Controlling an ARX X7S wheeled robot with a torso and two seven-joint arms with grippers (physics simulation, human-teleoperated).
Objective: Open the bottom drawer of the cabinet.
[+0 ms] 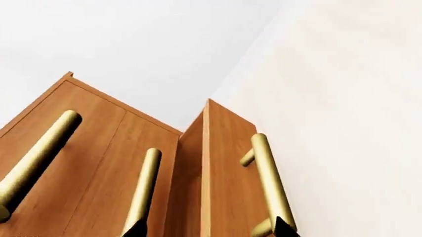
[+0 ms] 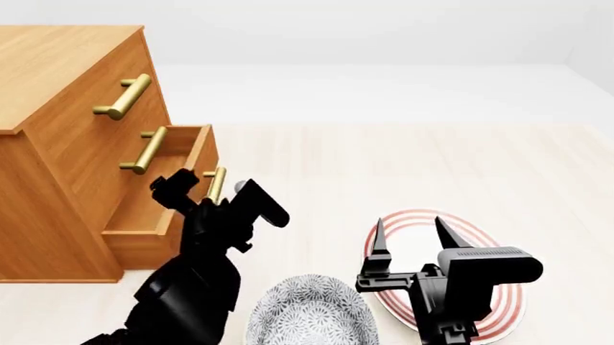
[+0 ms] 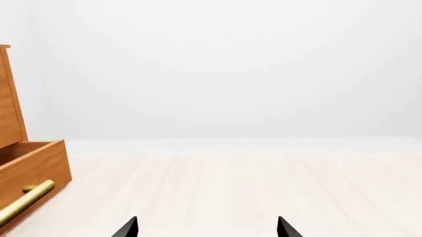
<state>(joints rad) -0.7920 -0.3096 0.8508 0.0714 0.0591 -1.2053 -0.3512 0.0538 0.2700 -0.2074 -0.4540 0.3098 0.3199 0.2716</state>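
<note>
The orange-brown cabinet [image 2: 57,72] stands at the left. Its bottom drawer [image 2: 144,248] is pulled part way out, and its gold bar handle [image 2: 216,183] faces right. My left gripper [image 2: 211,195] is open, with its jaws spread on either side of that handle. In the left wrist view the drawer front [image 1: 228,163] juts out with its handle [image 1: 270,182] by one fingertip, and the left gripper [image 1: 209,228] is wide open. My right gripper [image 2: 408,241] is open and empty above the plate. In the right wrist view it [image 3: 207,227] faces bare floor, with the drawer [image 3: 33,163] at the side.
A grey patterned bowl [image 2: 307,313] sits on the floor by my left arm. A white plate with red rings [image 2: 413,215] lies under the right gripper. The middle drawer handle [image 2: 149,151] and the top drawer handle [image 2: 125,97] sit above the open drawer. The floor is pale wood.
</note>
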